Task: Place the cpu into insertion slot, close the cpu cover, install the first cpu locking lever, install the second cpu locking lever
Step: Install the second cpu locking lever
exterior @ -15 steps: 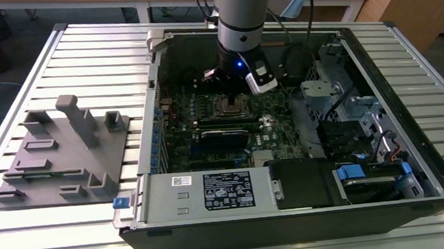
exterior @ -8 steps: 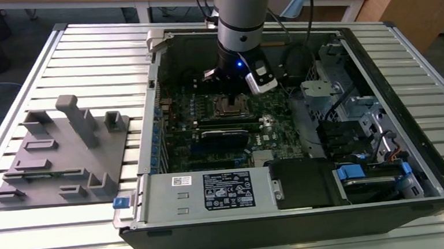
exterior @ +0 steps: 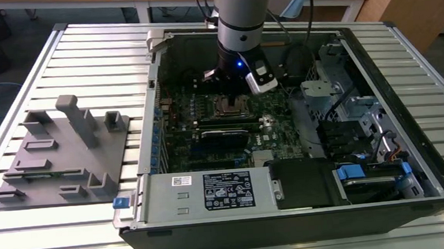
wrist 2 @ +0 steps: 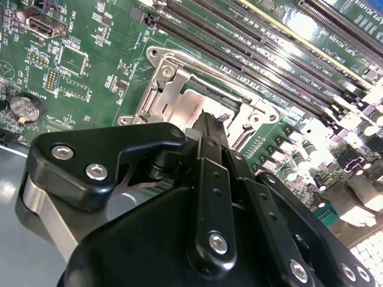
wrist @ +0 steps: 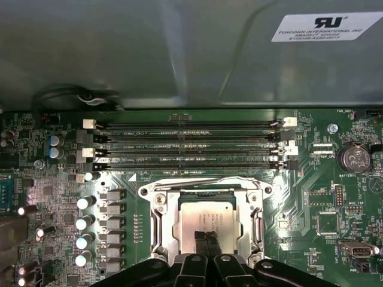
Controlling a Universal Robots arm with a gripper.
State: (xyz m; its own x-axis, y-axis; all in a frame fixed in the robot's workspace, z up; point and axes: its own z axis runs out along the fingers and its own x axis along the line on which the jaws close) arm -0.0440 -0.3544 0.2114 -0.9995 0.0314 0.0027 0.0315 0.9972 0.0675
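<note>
The cpu (wrist: 209, 214) lies flat in the insertion slot (wrist: 157, 206), its dull grey top visible. The shiny cpu cover (wrist: 246, 222) lies down around it as a square frame, with the chip seen through its window. My gripper (wrist: 206, 235) is shut, fingertips pressed together with nothing visible between them, right over the near part of the chip. In the second wrist view, the gripper (wrist 2: 210, 119) points down at the cpu (wrist 2: 192, 104) and the cover (wrist 2: 163, 89). In the exterior view, the gripper (exterior: 232, 98) hangs straight above the slot (exterior: 231, 106) inside the open computer case. I can make out the locking levers.
Long black memory slots (wrist: 185, 146) run just beyond the socket, a row of capacitors (wrist: 87, 221) stands beside it, and a coin battery (wrist: 354, 158) sits on the other side. The case walls (exterior: 156, 53), a power supply (exterior: 210, 192) and a drive cage (exterior: 336, 94) surround the board. A grey fixture (exterior: 62, 151) lies at the exterior view's left.
</note>
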